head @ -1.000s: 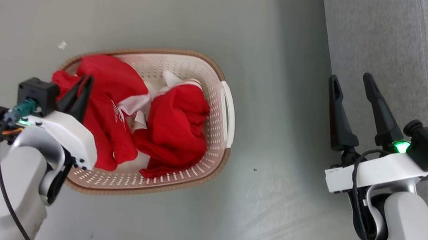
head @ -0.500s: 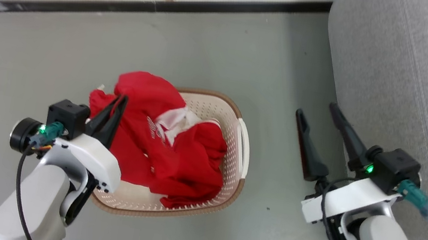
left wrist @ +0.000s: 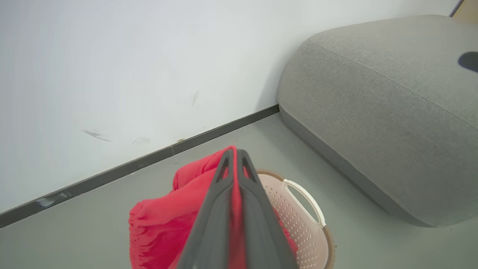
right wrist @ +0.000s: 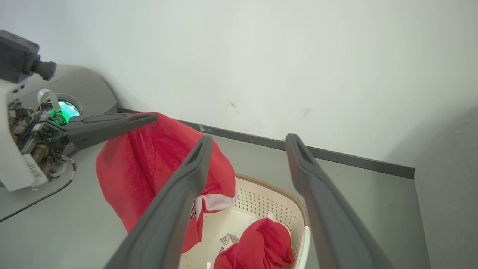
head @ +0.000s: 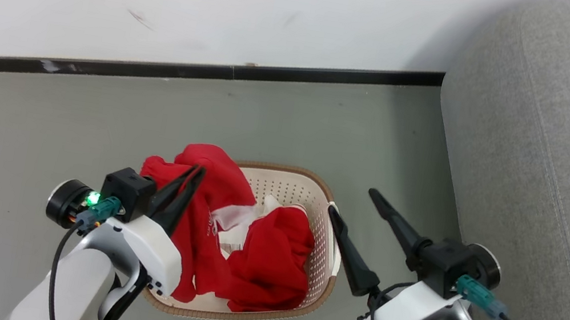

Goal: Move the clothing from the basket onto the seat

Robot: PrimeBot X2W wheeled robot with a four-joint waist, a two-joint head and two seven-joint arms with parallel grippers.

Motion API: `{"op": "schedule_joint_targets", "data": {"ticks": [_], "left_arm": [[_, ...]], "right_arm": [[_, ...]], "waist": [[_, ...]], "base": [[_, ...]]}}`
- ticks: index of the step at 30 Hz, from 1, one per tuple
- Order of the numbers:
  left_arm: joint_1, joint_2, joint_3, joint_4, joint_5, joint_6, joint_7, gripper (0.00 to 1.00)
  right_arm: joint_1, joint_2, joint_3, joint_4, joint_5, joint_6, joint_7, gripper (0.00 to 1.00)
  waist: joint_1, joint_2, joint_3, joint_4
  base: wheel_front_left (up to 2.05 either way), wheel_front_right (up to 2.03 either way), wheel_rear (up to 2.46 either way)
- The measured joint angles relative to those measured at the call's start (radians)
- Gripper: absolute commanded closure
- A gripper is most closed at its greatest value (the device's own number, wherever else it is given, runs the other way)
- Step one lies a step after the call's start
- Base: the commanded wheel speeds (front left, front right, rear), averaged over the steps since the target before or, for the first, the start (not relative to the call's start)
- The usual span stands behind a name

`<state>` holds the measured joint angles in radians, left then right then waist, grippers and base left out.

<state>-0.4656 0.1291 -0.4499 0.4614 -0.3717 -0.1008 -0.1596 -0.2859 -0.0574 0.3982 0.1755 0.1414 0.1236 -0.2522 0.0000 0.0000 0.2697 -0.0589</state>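
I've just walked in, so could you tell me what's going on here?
The left gripper is shut on a red garment and holds it up over the basket, its lower end hanging inside. A second red garment lies in the basket. The right gripper is open, holding nothing, beside the basket. The grey seat stands to the robot's right.

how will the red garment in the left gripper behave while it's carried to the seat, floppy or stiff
Probably floppy: the red garment hangs in loose folds from the shut left gripper. It looks light, since a fingertip pinch holds it up. Its lower end trails into the basket, so it may snag the rim.
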Motion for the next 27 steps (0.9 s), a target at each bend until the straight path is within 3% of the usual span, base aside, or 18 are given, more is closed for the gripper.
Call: {"op": "schedule_joint_targets", "data": {"ticks": [27], "left_arm": [[0.049,0.007,-0.16,-0.222,-0.069,-0.025,0.067,1.0]], "right_arm": [[-0.046,-0.146,0.306,0.018,0.049,0.0,0.0,0.0]], "waist": [[0.0,0.0,-0.158,0.057]], "base": [[0.0,0.0,0.0]]}}
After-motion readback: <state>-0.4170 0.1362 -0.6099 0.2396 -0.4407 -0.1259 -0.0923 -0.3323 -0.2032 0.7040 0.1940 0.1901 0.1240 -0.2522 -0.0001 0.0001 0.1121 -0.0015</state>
